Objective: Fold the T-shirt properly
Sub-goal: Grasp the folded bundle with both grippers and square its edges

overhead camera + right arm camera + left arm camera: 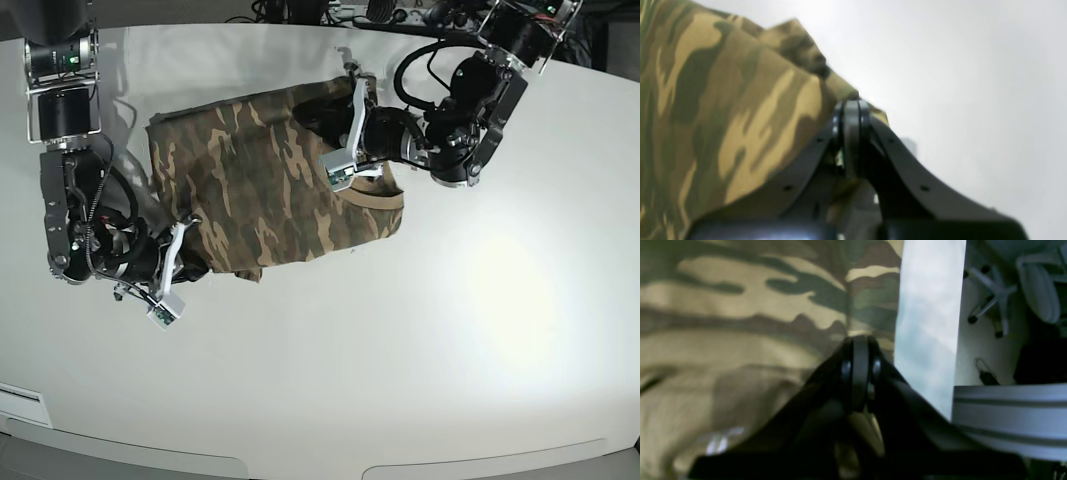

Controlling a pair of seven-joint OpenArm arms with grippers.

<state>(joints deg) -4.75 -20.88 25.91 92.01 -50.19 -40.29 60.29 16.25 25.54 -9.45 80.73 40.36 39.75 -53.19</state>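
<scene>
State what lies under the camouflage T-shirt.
Under the T-shirt is the white table, bare all around it. Whatever lies beneath the cloth itself is covered and cannot be seen.

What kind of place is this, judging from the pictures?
Probably a robotics lab or office. Two arms work a camouflage T-shirt on a broad white table, cables run along its far edge, and a rolling office chair stands on the floor beyond.

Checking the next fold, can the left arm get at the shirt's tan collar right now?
Probably yes. The left gripper is shut on the T-shirt just above the collar, and nothing lies between them. It would have to let go of the cloth first.
</scene>
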